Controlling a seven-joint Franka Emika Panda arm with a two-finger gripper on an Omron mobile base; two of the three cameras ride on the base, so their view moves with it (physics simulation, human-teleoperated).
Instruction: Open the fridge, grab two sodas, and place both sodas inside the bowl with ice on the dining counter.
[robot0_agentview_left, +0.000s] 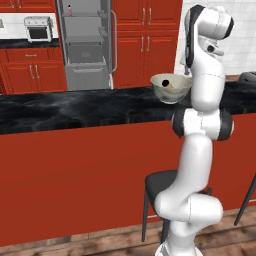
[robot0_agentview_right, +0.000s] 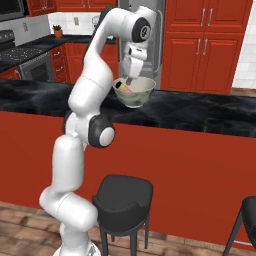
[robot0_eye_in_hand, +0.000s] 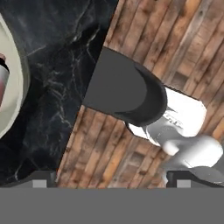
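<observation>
- We see the fridge (robot0_agentview_left: 86, 45) at the back with its door swung open, grey shelves bare except for one soda (robot0_agentview_left: 69, 9) on the top shelf.
- The dining tabletop (robot0_agentview_left: 75, 110) runs across in front of us, black marble on a red panel, with a black stool (robot0_agentview_right: 122, 196) below it.
- The bowl (robot0_agentview_left: 171, 87) sits on that tabletop just beside our arm; a dark-capped, orange-bodied bottle (robot0_agentview_right: 123, 88) lies inside it.
- Our end effector (robot0_eye_in_hand: 109, 181) hangs higher than the bowl and off its near side, with its fingers spread wide and nothing between them.
- We judge one soda delivered and the second on the fridge shelf not yet fetched.
- The soda looks light, rigid and smooth-sided, so it could slip or tip on its narrow base; we would pinch it across the middle of the body, below the cap, with the fingers level.
- The bowl looks thin and easy to nudge, so we should release low.
</observation>
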